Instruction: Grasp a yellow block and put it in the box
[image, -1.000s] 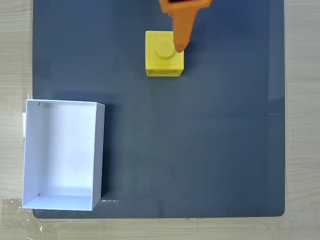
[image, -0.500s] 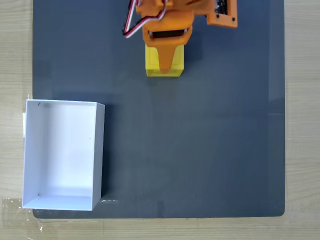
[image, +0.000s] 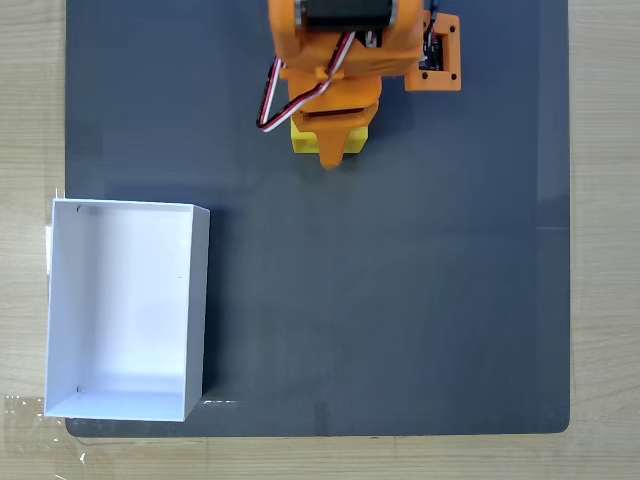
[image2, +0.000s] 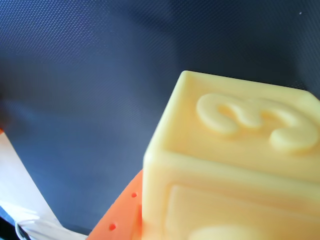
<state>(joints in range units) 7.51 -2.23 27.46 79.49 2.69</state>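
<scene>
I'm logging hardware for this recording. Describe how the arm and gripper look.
The arm is orange plastic with a black motor on top. Red, white and black cables loop off its left side in the fixed view. An orange bracket carries a circuit board. The gripper tapers to an orange point.

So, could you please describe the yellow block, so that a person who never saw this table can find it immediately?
Start from the dark grey mat that covers the wooden table in the fixed view and go to its top middle, where the orange arm reaches in. The yellow block sits there under the gripper, far from the white box at lower left. It is the sole bright yellow cube, with a raised "3" on one face.
</scene>
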